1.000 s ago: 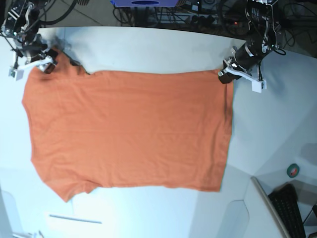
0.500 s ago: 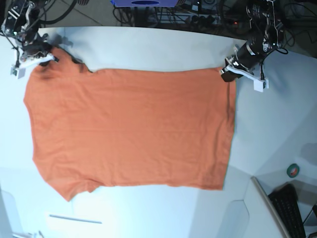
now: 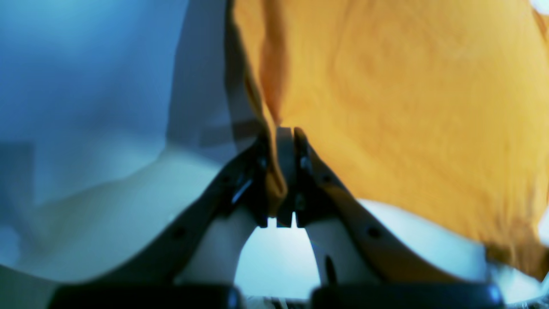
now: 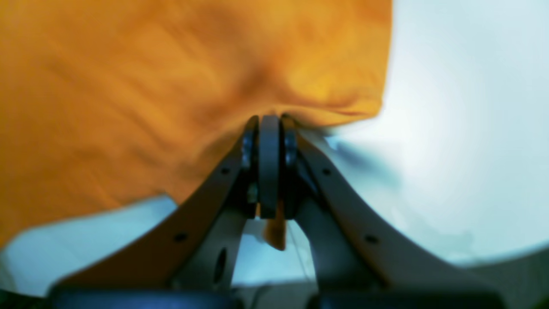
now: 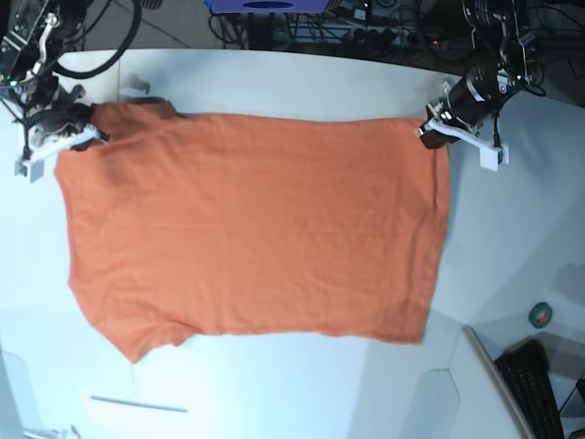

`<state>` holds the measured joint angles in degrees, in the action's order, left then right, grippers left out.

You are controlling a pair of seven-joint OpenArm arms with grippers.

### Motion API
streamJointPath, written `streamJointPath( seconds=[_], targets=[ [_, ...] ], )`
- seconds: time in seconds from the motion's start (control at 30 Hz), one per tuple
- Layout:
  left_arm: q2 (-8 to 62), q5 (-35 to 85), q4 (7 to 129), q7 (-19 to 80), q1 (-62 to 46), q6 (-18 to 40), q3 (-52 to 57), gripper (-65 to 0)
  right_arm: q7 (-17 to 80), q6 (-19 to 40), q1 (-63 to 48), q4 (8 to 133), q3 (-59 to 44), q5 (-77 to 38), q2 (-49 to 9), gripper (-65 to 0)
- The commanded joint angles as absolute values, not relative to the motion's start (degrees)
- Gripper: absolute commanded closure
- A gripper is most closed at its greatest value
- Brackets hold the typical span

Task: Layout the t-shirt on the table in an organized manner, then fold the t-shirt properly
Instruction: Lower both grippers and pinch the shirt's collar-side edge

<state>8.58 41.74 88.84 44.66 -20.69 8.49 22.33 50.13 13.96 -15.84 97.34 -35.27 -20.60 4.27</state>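
T-shirt (image 5: 251, 229) flat on table (image 5: 292, 82), corners apparently pinched by both grippers

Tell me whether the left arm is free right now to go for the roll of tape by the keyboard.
Probably not. The left gripper is shut on the t-shirt corner, so it must let go first. Otherwise, the table toward the tape roll looks bare.

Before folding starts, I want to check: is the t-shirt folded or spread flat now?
Spread. The t-shirt lies open in one layer on the table, no folds visible.
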Motion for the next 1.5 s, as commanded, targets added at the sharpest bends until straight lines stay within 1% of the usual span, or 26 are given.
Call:
streamJointPath(
  seconds=[0.0,0.17,0.27,0.37,0.43,0.57,0.7,0.77,1.0,1.1,1.27,1.47],
  targets=[
    [9.2,42.7,89.6,44.4,-18.6,8.5,22.5,0.0,50.0,13.9,-14.5,98.4,-35.4,-21.0,3.6,0.0],
    [8.9,42.8,87.5,45.9,-13.3,3.0,22.4,0.0,51.8,13.8,-8.6,96.1,-35.3,-20.8,3.2,0.0],
    [8.3,42.8,85.8,46.0,-10.5,2.2,22.4,0.0,52.1,13.7,-5.0,92.4,-34.6,-20.8,1.6,0.0],
    [8.3,42.8,83.4,46.0,-8.0,2.2,22.1,0.0,51.7,13.5,-2.4,88.6,-32.0,-20.8,-0.2,0.0],
    [8.2,42.8,81.3,46.0,-6.4,2.2,22.4,0.0,51.6,11.9,-0.9,87.0,-31.2,-20.8,-0.5,0.0],
    [8.1,42.8,77.8,45.7,-3.5,2.2,22.5,0.0,48.0,10.4,1.0,85.1,-30.9,-20.8,-0.5,0.0],
    [8.1,42.8,74.3,45.6,-0.5,2.2,22.5,0.0,47.3,9.6,3.4,82.0,-30.9,-20.8,-0.6,0.0],
    [8.1,42.8,72.7,45.6,1.0,2.2,22.5,0.0,47.2,8.7,4.3,80.5,-30.9,-20.8,-1.7,0.0],
    [8.1,42.8,68.4,45.4,5.1,2.2,22.5,0.0,42.2,8.6,5.3,77.2,-30.7,-20.8,-2.9,0.0],
    [8.1,42.8,66.8,45.4,6.5,2.2,22.5,0.0,42.0,8.6,6.4,75.1,-27.5,-20.8,-3.6,0.0],
    [8.1,42.8,64.9,40.7,7.2,2.1,22.5,0.0,38.4,8.5,7.6,72.8,-25.3,-20.8,-4.3,0.0],
    [8.1,42.7,62.4,40.7,8.0,2.1,22.5,0.0,38.0,8.5,9.5,69.7,-25.2,-20.8,-4.7,0.0]
  ],
)
